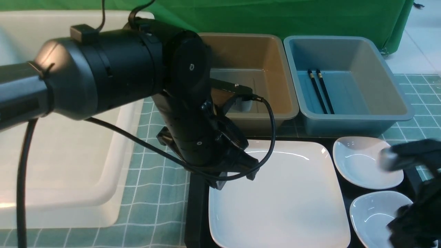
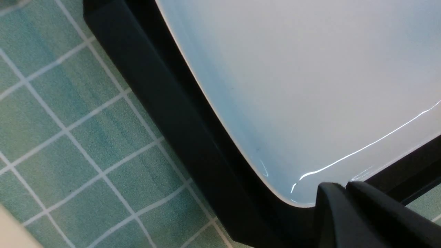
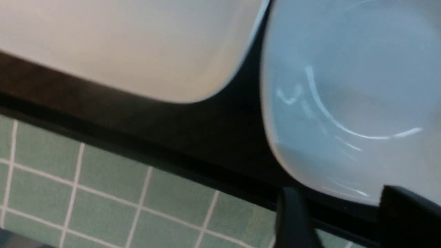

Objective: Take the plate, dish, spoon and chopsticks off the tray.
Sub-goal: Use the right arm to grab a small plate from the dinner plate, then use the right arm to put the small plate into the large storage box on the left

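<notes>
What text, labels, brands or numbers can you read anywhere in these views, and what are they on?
None can be read in any view.
plate, far dish, near dish, tray: plain, no print.
brown tub, blue tub: no label showing.
chopsticks: gold bands only, no lettering.
left arm housing: no legible marking.
The right wrist view is blurred and shows no text.

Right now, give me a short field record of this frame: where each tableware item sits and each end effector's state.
plate: on the tray, not yet cleared
far dish: on the tray, right of the plate
near dish: on the tray, right of the plate
chopsticks: in the blue tub
left end effector: shut, tips at the plate's corner rim
right end effector: open, fingers apart at the near dish's rim
</notes>
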`<state>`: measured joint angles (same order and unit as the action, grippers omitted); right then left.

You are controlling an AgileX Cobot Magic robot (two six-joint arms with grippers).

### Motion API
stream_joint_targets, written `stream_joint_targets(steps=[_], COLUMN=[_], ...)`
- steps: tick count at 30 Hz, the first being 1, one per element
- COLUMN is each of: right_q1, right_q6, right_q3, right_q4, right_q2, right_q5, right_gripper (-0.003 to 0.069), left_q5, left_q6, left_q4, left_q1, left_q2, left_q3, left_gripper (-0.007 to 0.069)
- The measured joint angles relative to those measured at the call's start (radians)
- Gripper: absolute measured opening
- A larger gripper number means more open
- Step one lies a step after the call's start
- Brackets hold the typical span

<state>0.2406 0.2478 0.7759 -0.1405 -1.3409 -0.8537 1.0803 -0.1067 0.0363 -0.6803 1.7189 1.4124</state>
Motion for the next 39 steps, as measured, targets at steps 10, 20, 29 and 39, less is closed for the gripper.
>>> stream_joint_targets(steps=[10,20,29,39], right_q1=[0.252,0.267,0.269,0.265], right_q6=[-0.227,-0.269,-0.287,-0.294], right_q3=[-0.064,-0.057,-0.046,0.143], right_q4=[0.348,0.378,0.378,0.282], right_q2=[-0.137,-0.230,-0.075,0.109], right_q5=[0.184,0.206,0.144,0.061], right_gripper=[0.0573,0.0266,0.0096,0.0064], left_q5=[0.035,0.058,0.067,0.091], left_q6=[0.002,-0.001,0.003,0.045], left_q4=[-0.025,-0.036,-0.036,-0.036], left_q1=[0.040,0.236,0.361,0.507], left_q2=[-0.107,-0.216,-0.311,-0.386], left_q3=[0.000,-0.021,-0.023,-0.023], left_gripper=[0.0011,0.0011,0.0011,0.0011])
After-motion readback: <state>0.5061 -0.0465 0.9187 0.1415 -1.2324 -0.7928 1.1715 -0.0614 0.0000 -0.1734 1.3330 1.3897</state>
